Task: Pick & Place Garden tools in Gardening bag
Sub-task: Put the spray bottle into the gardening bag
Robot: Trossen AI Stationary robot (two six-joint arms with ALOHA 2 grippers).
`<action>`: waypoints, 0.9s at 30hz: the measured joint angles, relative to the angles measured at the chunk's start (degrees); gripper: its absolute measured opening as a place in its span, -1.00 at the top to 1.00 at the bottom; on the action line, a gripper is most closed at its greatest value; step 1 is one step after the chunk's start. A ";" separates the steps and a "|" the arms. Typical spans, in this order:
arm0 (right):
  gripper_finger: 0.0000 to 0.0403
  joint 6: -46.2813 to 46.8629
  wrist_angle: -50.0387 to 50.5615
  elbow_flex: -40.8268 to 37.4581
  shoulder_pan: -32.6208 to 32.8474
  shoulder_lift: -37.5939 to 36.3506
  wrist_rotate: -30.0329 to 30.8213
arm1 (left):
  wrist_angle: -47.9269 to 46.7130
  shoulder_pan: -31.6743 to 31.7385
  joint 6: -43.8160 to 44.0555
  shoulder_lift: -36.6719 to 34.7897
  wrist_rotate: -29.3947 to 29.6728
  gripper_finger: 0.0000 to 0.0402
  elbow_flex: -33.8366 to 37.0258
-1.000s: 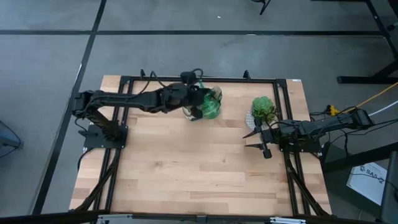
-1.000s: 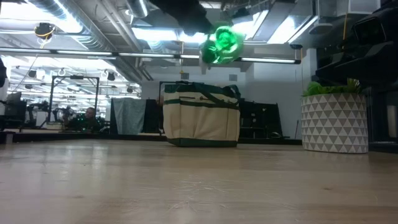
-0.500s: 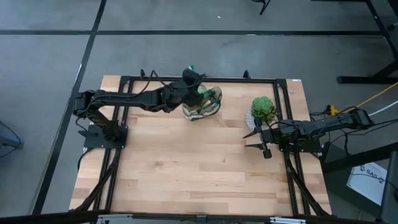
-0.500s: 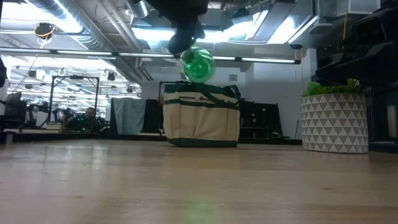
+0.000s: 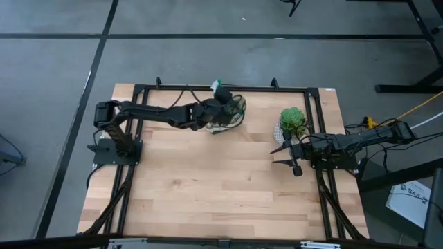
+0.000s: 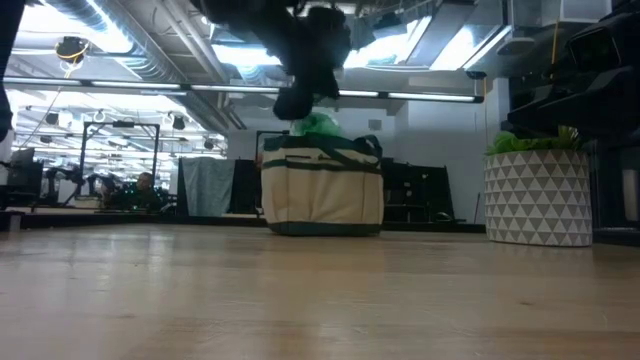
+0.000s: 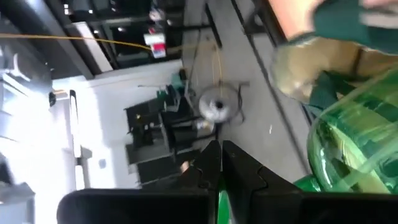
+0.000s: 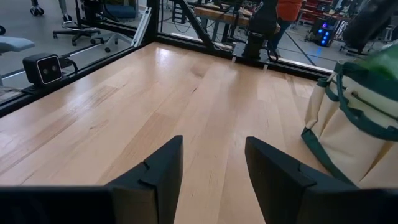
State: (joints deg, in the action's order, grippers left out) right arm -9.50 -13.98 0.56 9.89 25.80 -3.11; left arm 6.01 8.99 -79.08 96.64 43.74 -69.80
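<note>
The beige gardening bag (image 5: 232, 119) with dark green trim stands on its base at the table's far edge (image 6: 322, 190). A green translucent spray bottle (image 6: 318, 125) hangs at the bag's mouth, its lower part behind the rim; it fills one side of the left wrist view (image 7: 354, 149). My left gripper (image 7: 221, 168) is shut on it just above the bag (image 5: 216, 114). My right gripper (image 8: 211, 162) waits open at the table's right side (image 5: 287, 155). The other garden tools are not in view. My left gripper pinches a thin green part of the spray bottle (image 7: 221, 208) between its two shut fingers; which part it is cannot be told. The arm reaches in from the table's left, nearly level. The bottle's body (image 7: 348, 155) hangs beside and below the fingers, inside the bag's rim (image 6: 320, 140).
A leafy plant in a white patterned pot (image 5: 293, 120) stands right of the bag (image 6: 538, 195), just behind my right gripper. A black frame (image 5: 208, 88) runs around the table's edges. Bare wood (image 5: 214, 180) spreads across the middle and near side.
My left gripper has gone down toward the bag and rolled about its own axis, staying shut. The spray bottle, which hung high above the bag with its round bottom facing the low camera, has turned and sunk into the bag's mouth.
</note>
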 joint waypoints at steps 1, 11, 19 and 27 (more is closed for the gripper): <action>0.13 0.00 0.00 0.00 -0.02 0.00 0.00 | 0.07 0.11 -1.85 0.87 1.54 0.98 0.00; 0.13 0.00 0.00 0.00 0.00 0.00 0.00 | 2.32 -0.99 -12.19 5.64 1.30 0.97 0.00; 0.13 0.00 0.00 0.00 -0.02 0.00 0.00 | 3.93 -4.73 -12.58 5.32 -0.86 0.96 0.00; 0.13 0.00 0.00 0.00 -0.01 0.00 0.01 | 3.88 -6.09 -13.45 5.32 -2.37 0.93 0.00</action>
State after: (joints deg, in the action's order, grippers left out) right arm -9.50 -13.98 0.56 9.88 25.80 -3.11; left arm 9.89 2.90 -92.53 101.95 41.36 -69.80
